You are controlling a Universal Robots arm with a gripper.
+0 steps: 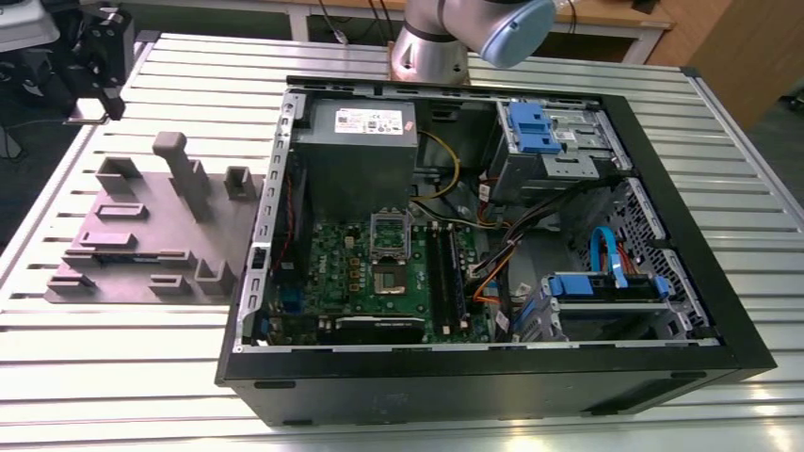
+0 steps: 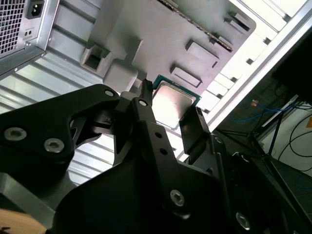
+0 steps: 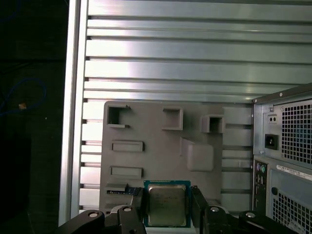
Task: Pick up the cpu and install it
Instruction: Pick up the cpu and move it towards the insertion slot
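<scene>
The cpu, a flat square chip with a silvery top and a green rim, sits between my gripper's two black fingers, which are shut on its opposite edges. In the second wrist view the cpu shows at the fingertips, held up well above the grey fixture plate. In the exterior view my gripper hangs at the far left, above the table beyond the plate. The motherboard's cpu socket lies open inside the computer case.
The grey plate carries raised blocks and a tall post. The open case holds a power supply, black memory sticks, cables and blue drive bays. The arm's base stands behind the case on the slatted metal table.
</scene>
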